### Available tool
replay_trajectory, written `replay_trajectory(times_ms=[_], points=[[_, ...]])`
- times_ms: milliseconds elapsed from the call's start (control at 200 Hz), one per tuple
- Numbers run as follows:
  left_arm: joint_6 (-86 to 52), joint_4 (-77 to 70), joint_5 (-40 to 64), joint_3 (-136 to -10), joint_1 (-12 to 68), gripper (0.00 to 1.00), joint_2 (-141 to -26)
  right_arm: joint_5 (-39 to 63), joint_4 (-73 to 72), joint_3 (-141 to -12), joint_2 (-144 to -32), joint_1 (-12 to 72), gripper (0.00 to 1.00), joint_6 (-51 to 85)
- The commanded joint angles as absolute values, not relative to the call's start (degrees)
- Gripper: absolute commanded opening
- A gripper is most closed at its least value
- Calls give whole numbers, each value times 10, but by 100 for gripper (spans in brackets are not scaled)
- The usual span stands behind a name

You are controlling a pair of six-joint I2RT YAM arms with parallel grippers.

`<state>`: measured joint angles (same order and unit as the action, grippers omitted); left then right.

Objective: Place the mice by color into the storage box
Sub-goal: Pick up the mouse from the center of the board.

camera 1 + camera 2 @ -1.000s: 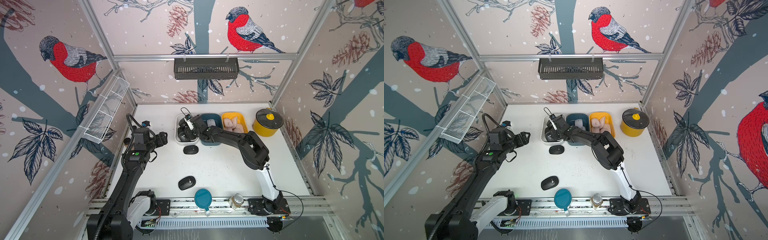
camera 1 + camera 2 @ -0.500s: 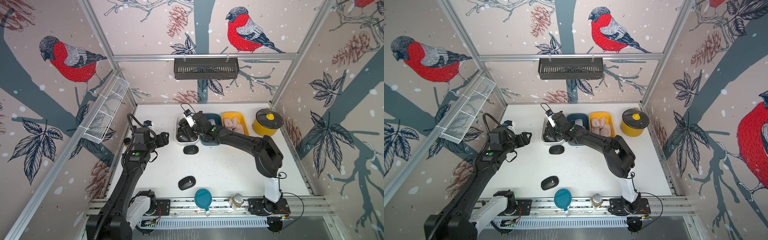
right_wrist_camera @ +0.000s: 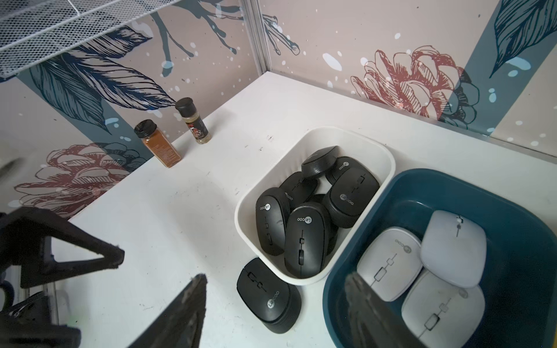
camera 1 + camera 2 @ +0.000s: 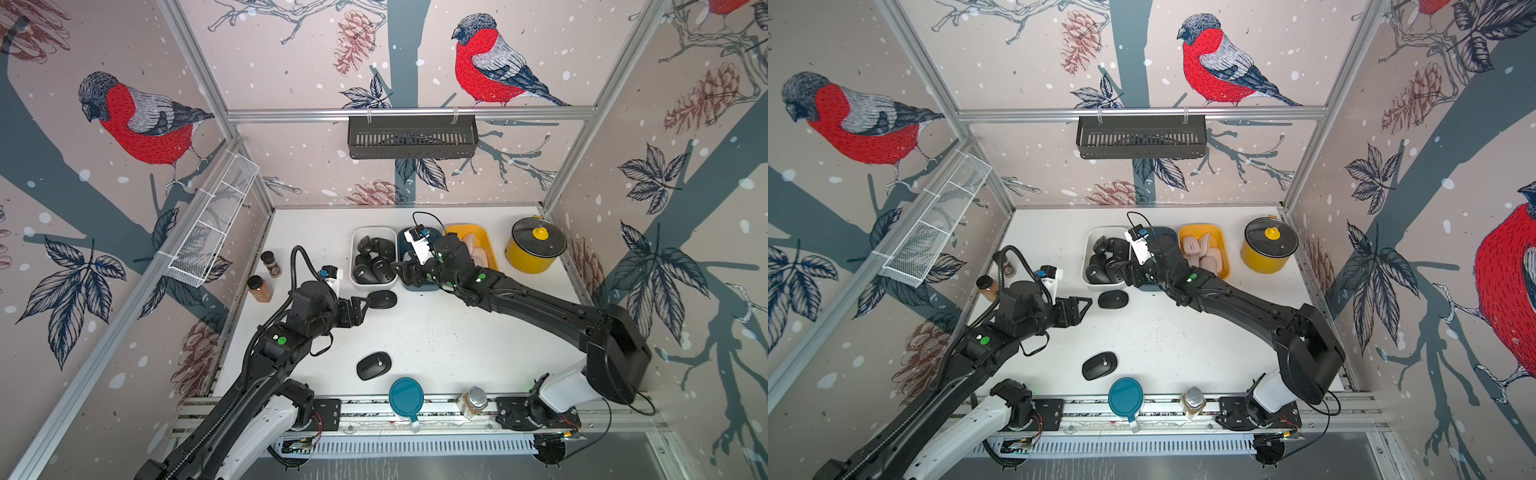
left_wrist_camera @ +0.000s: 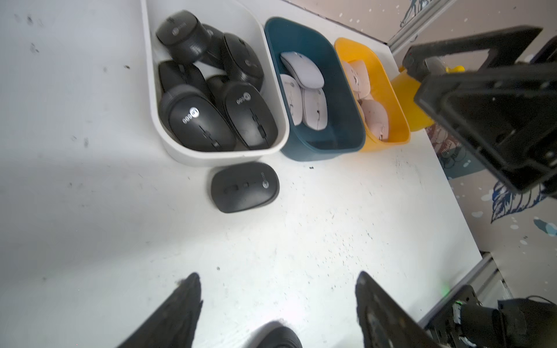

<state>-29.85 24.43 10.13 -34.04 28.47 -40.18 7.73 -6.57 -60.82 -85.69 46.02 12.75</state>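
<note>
Three bins stand in a row at the back. The white bin (image 4: 356, 249) holds several black mice (image 3: 301, 241). Three white mice (image 3: 388, 262) lie in the blue bin (image 3: 512, 186), and pink mice (image 5: 372, 114) in the yellow bin (image 4: 488, 249). One loose black mouse (image 4: 381, 299) lies on the table just in front of the white bin, another black mouse (image 4: 373, 365) nearer the front. My left gripper (image 4: 360, 308) is open and empty, just left of the first loose mouse. My right gripper (image 4: 401, 270) hangs open and empty over the front rims of the white and blue bins.
A yellow lidded pot (image 4: 536, 249) stands at the back right. Two spice jars (image 4: 270, 264) (image 4: 259, 289) stand by the left wall. A teal lid (image 4: 406, 397) and a glass jar (image 4: 471, 403) sit at the front edge. A wire basket (image 4: 212, 224) hangs on the left wall.
My right gripper has drawn back out of the white bin toward its front rim and opened wider. My left gripper has moved right, up to the loose black mouse.
</note>
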Motion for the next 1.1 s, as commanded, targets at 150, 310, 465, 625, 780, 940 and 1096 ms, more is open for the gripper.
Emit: replay_trajectory(times_ms=[150,310,465,625,780,940,1096], points=[[-433,299,-27,-306,465,78,-410,108,-123,-576,-825,457,73,171],[-476,305,-78,-277,531,78,-438,122,-131,-567,-815,457,73,184],[-497,291,-101,-238,563,78,-437,122,-125,-564,-805,457,74,182],[-508,278,-127,-212,618,78,-435,126,-127,-558,-799,456,74,181],[-495,259,-141,-202,660,78,-442,129,-130,-558,-806,455,74,183],[-485,260,-142,-199,676,79,-451,134,-129,-561,-813,454,74,187],[-486,261,-145,-203,682,80,-465,141,-132,-561,-815,454,74,193]])
